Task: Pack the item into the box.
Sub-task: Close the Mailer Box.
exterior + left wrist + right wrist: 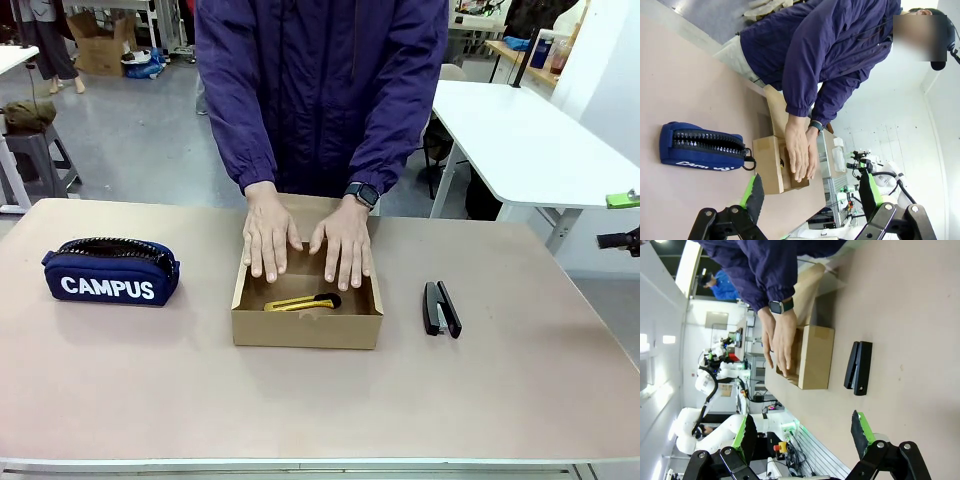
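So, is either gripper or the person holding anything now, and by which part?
The left gripper and right gripper are open, holding nothing. The person's hands are held over the open box; the knife lies free inside.

Tan table (300,400) with navy pouch (110,272), cardboard box (306,328), black stapler (441,309).

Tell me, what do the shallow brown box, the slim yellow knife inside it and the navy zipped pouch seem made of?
Shallow brown box: matte plain cardboard, thin folded walls and flap.
Slim yellow knife: probably smooth plastic, black end; too small to be sure.
Navy zipped pouch: soft matte fabric, rounded shape, black zip, white printed letters.
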Robot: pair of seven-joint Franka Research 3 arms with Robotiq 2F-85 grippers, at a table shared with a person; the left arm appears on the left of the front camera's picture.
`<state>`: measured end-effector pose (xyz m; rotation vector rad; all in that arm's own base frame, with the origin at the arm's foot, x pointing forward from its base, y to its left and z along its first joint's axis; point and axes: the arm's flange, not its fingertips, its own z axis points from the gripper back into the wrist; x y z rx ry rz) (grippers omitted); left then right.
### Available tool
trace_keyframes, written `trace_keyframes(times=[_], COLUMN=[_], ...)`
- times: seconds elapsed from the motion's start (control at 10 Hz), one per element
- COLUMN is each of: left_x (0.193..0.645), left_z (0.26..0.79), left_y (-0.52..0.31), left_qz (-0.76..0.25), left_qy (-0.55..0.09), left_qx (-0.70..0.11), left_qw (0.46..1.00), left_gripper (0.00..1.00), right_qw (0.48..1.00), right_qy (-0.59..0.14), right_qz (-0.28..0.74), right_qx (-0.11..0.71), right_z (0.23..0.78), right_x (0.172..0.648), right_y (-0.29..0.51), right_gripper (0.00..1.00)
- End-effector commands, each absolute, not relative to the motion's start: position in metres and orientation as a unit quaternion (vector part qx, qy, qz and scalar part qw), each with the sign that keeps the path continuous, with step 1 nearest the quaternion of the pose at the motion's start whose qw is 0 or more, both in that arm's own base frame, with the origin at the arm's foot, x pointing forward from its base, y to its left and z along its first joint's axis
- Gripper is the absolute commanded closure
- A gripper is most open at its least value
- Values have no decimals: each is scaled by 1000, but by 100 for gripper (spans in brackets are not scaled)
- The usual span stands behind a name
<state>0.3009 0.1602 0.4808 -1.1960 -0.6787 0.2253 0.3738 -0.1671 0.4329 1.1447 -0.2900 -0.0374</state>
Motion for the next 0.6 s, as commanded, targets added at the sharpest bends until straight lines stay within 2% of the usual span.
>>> trace_keyframes(times=[0.0, 0.3, 0.5], left_x=[305, 339, 373], left_z=[495, 517, 511], left_y=[134, 66, 7], left_qz=[96, 78, 37], left_qy=[-290, -284, -242], left_qx=[-546, -524, -522], left_qw=[780, 800, 817], left_gripper=[0, 0, 0], right_qw=[826, 833, 826], right_qy=[-144, -135, -148], right_qz=[-15, 18, 17], right_qx=[545, 537, 544], right_z=[445, 462, 470], right_x=[378, 401, 424], right_y=[-140, -79, -39], right_gripper=[0, 0, 0])
